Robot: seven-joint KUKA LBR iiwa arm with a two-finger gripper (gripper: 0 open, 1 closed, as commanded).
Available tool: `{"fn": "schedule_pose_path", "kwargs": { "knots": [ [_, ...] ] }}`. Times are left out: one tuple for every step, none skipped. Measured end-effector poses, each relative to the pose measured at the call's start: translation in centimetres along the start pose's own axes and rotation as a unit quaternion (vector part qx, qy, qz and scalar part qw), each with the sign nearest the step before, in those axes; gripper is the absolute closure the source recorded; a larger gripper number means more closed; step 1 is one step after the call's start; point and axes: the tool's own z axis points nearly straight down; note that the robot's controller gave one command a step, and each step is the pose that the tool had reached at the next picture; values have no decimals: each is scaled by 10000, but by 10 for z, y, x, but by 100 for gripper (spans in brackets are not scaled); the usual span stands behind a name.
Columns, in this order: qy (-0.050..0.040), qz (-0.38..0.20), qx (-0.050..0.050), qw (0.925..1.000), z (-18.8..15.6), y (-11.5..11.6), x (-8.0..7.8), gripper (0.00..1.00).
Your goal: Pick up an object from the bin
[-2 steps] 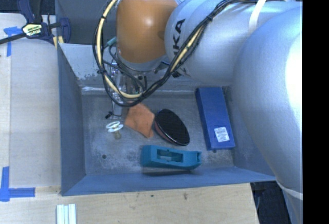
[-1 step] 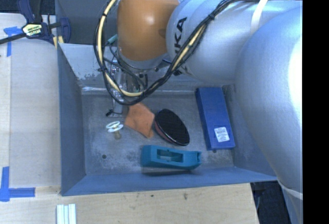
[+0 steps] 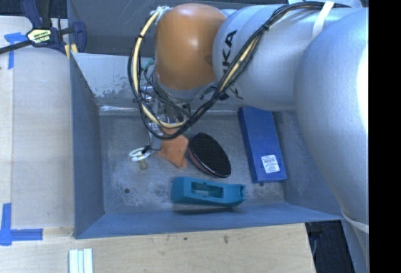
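Gripper (image 3: 156, 134), seen beneath the orange dome-shaped wrist cover (image 3: 183, 46), hung low over the floor of the grey metal bin (image 3: 86, 146), toward its back wall; whether it stood apart or closed could not be told, the cover and cables hiding it. Nearest lay an orange wedge-shaped block (image 3: 175, 152), just beside the gripper at mid-floor and touching a black oval disc (image 3: 210, 154) on the side toward the right wall. A small silvery metal ring (image 3: 138, 154) lay toward the left wall, a teal plastic dispenser-shaped piece (image 3: 207, 192) along the front wall, and a blue flat rectangular box (image 3: 262, 144) by the right wall. A sound pick probably called for centring on the wedge, clear of the disc, before closing. The thick silver arm (image 3: 294, 59) reached in over the right rim, wrist turned downward
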Motion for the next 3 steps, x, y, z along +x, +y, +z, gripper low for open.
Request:
{"fn": "schedule_pose_path", "kwargs": {
  "knots": [
    [49,56,17,10000,37,-37,-7,0],
    [16,-228,8,9997,76,-83,35,100],
    [16,-227,8,9997,76,-83,35,100]
  ]
}}
